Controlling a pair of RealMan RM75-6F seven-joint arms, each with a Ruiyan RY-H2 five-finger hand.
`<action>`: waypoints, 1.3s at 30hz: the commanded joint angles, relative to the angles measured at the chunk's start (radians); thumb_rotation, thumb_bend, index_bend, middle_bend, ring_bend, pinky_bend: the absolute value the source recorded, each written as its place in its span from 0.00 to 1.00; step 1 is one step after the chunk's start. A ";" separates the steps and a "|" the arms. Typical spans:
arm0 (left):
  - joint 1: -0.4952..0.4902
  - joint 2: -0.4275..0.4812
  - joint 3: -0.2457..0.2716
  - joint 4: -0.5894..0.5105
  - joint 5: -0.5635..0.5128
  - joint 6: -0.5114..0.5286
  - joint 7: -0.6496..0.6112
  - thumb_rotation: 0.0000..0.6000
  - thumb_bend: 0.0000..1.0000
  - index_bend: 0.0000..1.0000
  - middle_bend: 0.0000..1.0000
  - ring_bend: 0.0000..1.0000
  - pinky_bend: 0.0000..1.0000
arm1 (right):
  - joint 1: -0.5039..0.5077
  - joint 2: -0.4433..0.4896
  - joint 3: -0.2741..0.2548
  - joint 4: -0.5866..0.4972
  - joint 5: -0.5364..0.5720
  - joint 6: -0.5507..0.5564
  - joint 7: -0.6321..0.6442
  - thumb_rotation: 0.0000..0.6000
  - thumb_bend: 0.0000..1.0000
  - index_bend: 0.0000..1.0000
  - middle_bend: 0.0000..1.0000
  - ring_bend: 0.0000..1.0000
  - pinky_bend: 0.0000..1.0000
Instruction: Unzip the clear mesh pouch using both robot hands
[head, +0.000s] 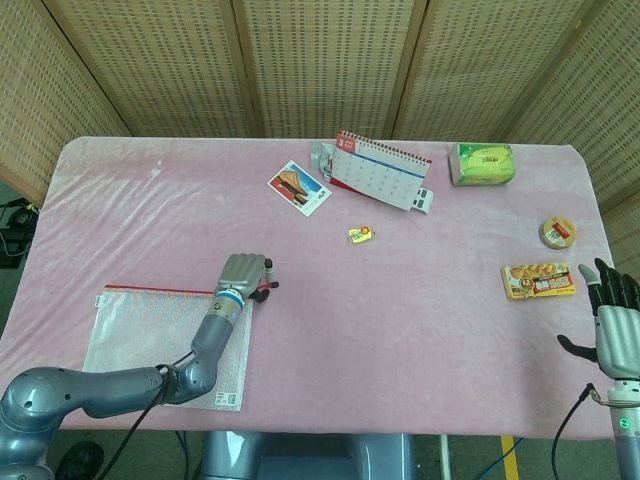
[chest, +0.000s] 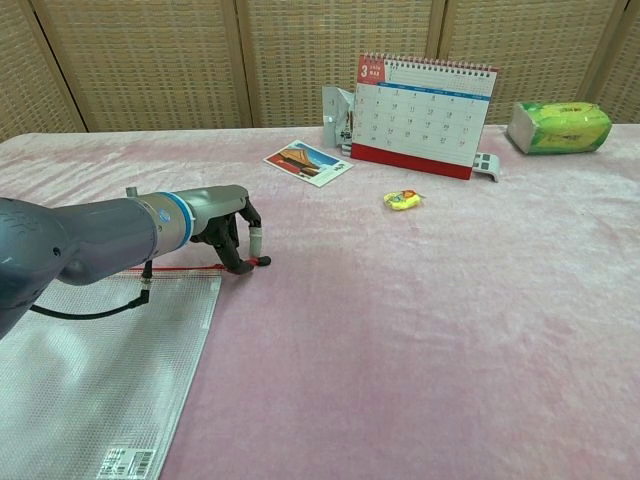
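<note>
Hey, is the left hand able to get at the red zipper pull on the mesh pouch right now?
Probably yes. The left hand is already down at the red zipper pull, fingertips at it, with nothing between them.

I am looking down through the head view from high above, taking in the whole pink table (head: 400, 330) against the wicker screens. Through the chest view I am sitting low and near, facing across the table toward the calendar (chest: 425, 115). Both are sharing the calendar (head: 378, 182) and my left hand (head: 243, 273), seen at (chest: 228, 222).
</note>
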 joint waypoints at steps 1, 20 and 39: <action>-0.003 -0.005 0.003 0.005 -0.005 0.005 0.007 1.00 0.37 0.51 1.00 0.97 1.00 | -0.001 0.002 0.000 0.000 0.000 0.001 0.004 1.00 0.00 0.10 0.00 0.00 0.00; -0.012 -0.018 0.002 0.022 -0.040 0.019 0.042 1.00 0.42 0.53 1.00 0.97 1.00 | -0.001 0.007 0.001 -0.002 0.002 0.000 0.018 1.00 0.00 0.10 0.00 0.00 0.00; -0.016 -0.020 -0.011 0.005 -0.048 0.043 0.063 1.00 0.67 0.65 1.00 0.97 1.00 | -0.003 0.013 -0.001 -0.004 -0.004 0.004 0.030 1.00 0.00 0.10 0.00 0.00 0.00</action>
